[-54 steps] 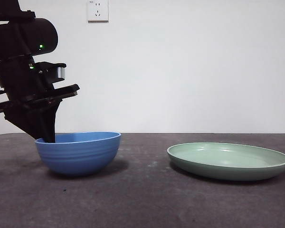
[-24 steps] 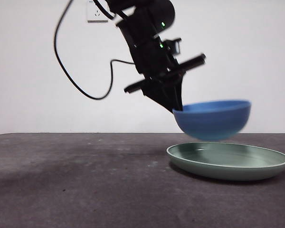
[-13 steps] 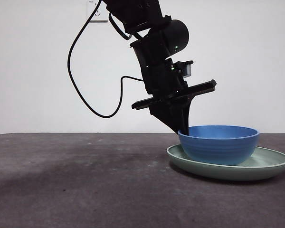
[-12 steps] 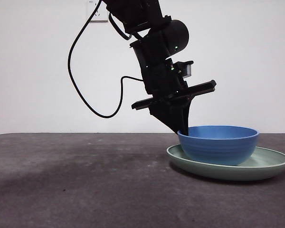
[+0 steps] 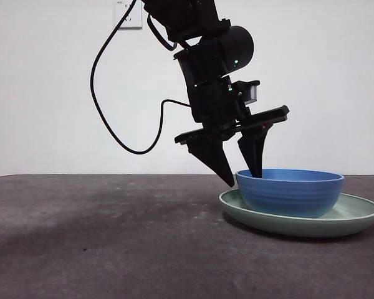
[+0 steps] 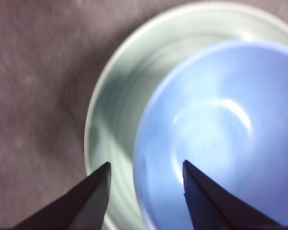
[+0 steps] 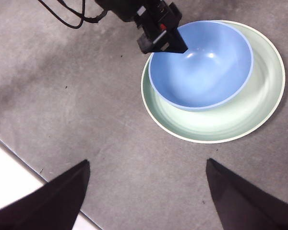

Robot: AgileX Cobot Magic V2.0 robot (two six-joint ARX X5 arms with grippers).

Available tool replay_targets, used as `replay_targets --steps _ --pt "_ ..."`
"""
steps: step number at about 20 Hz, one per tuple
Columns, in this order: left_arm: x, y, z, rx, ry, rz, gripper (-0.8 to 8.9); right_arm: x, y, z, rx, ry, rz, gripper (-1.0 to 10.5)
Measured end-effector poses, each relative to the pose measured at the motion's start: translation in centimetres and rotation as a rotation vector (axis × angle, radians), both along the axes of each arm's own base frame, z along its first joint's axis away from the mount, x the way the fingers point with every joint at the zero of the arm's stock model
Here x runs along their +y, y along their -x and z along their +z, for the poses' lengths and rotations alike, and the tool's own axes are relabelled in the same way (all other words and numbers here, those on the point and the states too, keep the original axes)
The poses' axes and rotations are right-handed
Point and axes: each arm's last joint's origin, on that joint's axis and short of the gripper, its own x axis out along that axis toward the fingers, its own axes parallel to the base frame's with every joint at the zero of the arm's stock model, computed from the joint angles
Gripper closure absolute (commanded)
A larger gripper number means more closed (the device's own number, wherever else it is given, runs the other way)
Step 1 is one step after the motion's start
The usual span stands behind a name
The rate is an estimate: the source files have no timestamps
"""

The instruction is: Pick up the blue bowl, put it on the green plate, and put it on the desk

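The blue bowl [image 5: 290, 193] sits upright in the green plate [image 5: 355, 218], toward the plate's left side. My left gripper [image 5: 244, 179] is open and straddles the bowl's left rim, one jaw outside the wall and one inside. The left wrist view shows the bowl [image 6: 216, 143] and plate [image 6: 115, 110] close below the left gripper [image 6: 146, 164], with nothing pinched between the jaws. My right gripper [image 7: 147, 162] hangs open high above the desk [image 7: 86, 96], looking down on the bowl [image 7: 201, 67], the plate [image 7: 221, 122] and the left arm [image 7: 158, 28].
A black cable [image 5: 106, 118] loops down behind the left arm. A wall socket [image 5: 128, 14] is on the white wall behind. The desk's edge [image 7: 14, 155] runs diagonally near the right gripper.
The left gripper carried the bowl from the desk's left to the plate, set it down, and has now opened and let go. The bowl rests on the plate.
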Motion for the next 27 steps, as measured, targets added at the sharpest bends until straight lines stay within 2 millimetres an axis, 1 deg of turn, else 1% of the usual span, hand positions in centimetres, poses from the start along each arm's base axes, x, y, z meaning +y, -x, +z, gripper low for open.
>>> replay_targets --steps 2,5,6,7,8,10,12,13,15,17,20,22,24,27 --pt "0.2 0.0 0.9 0.010 -0.009 0.003 5.64 0.0 0.0 0.0 0.000 0.000 0.000 5.6" --pt "0.8 -0.6 2.7 -0.012 0.011 0.022 5.64 0.0 0.0 0.0 -0.001 0.000 0.000 5.6" --pt "1.3 -0.7 3.5 -0.021 0.020 0.030 5.64 0.0 0.0 0.0 0.000 0.000 0.000 5.6" --pt "1.8 -0.6 4.6 -0.039 0.035 0.037 5.64 0.0 0.0 0.0 -0.001 0.000 0.000 5.6" --pt "2.4 -0.4 6.1 -0.063 0.057 0.044 5.64 0.0 0.0 0.0 -0.001 0.000 0.000 5.6" --pt "4.2 0.5 10.3 -0.135 0.121 0.060 5.64 0.0 0.0 0.0 -0.003 0.000 0.000 5.6" --pt "6.3 1.8 14.7 -0.216 0.190 0.079 5.63 0.0 0.0 0.0 -0.005 0.000 0.000 5.6" --pt "7.4 2.4 16.5 -0.254 0.221 0.089 5.63 0.0 0.0 0.0 -0.006 0.000 -0.001 5.6" --pt "9.3 3.6 19.2 -0.312 0.265 0.107 5.63 0.0 0.0 0.0 -0.008 0.002 -0.003 5.6" --pt "10.9 4.7 21.2 -0.346 0.283 0.117 5.64 0.0 -0.1 0.0 -0.009 0.012 -0.012 5.6" --pt "13.0 6.4 23.0 -0.363 0.273 0.119 5.64 -0.1 -0.1 0.0 -0.010 0.020 -0.019 5.6" --pt "14.2 7.5 23.5 -0.364 0.260 0.116 5.64 -0.1 -0.1 0.0 -0.010 0.020 -0.019 5.6" --pt "15.2 8.4 22.9 -0.359 0.243 0.115 5.64 -0.1 -0.1 0.0 -0.010 0.020 -0.019 5.6" --pt "16.9 10.1 20.7 -0.349 0.247 0.119 5.64 -0.1 -0.1 0.0 -0.010 0.020 -0.019 5.6"
